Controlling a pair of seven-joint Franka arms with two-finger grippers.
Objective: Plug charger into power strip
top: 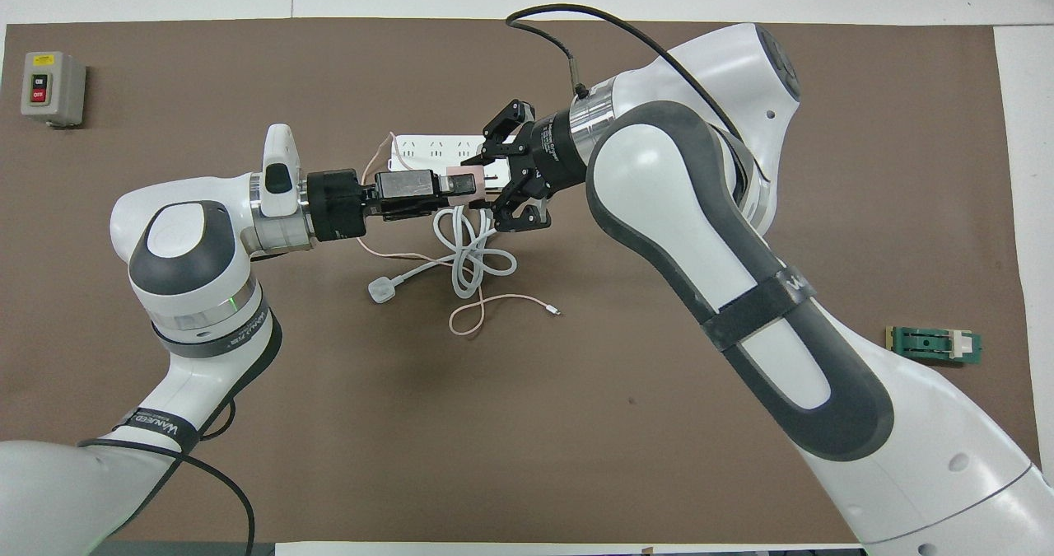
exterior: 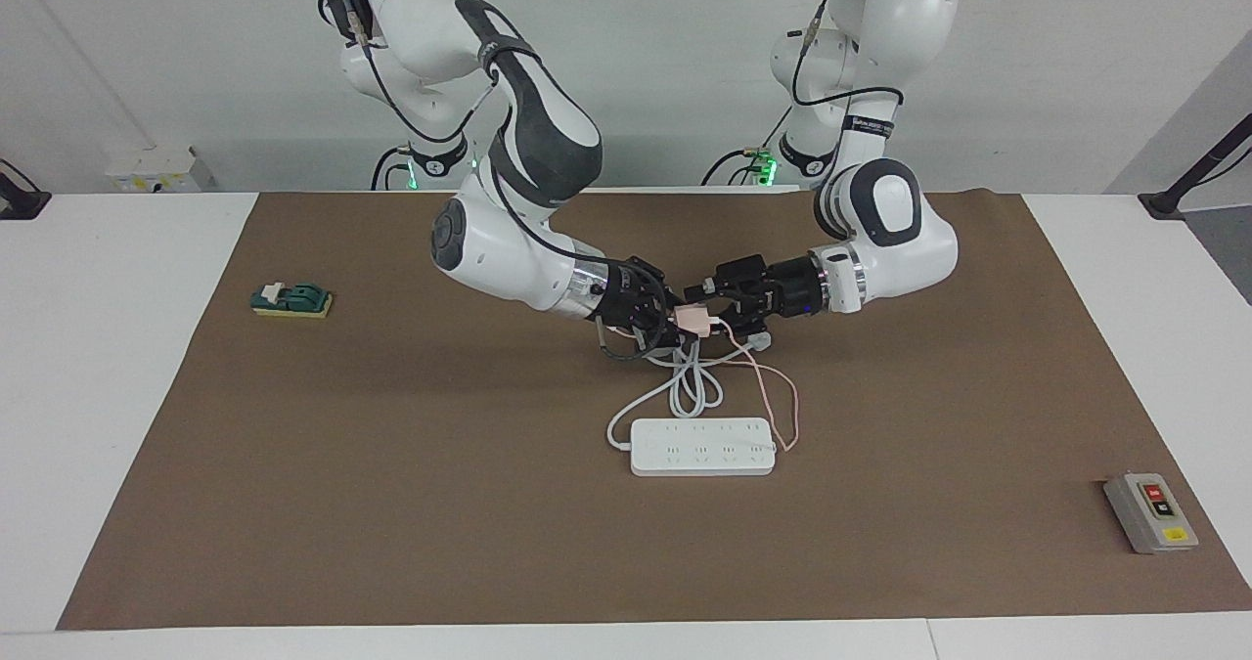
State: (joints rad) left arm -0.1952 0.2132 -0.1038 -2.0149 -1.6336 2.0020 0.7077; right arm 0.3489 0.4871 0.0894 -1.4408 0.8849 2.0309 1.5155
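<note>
The charger [exterior: 693, 319] is a small pink cube. It is up in the air, over the loops of the white cord [exterior: 691, 386], nearer to the robots than the strip [exterior: 702, 446]. Its thin pink cable [exterior: 780, 396] hangs down to the mat [exterior: 391, 504] and ends well away from the strip.

The right gripper [exterior: 673, 316] has its fingers closed on the charger. The left gripper [exterior: 714, 310] is at the other side of the cube, tip to tip with the right one. The left fingers are still open and have not yet got hold of it.

This looks like a hand-over from one arm to the other. To do it well, I think the left fingers should squeeze the cube by its flat sides and hold it firm before the right fingers let go. If the right one lets go too soon, the cube may drop onto the cords. The metal pins should stay clear so they can go into a socket.

The strip lies flat on the mat with its sockets facing up. The cable could snag on the cord loops when the cube is carried over, so a slow lift seems best.

A grey box [exterior: 1150, 511] with buttons and a small green thing [exterior: 291, 299] lie well apart from all this.
</note>
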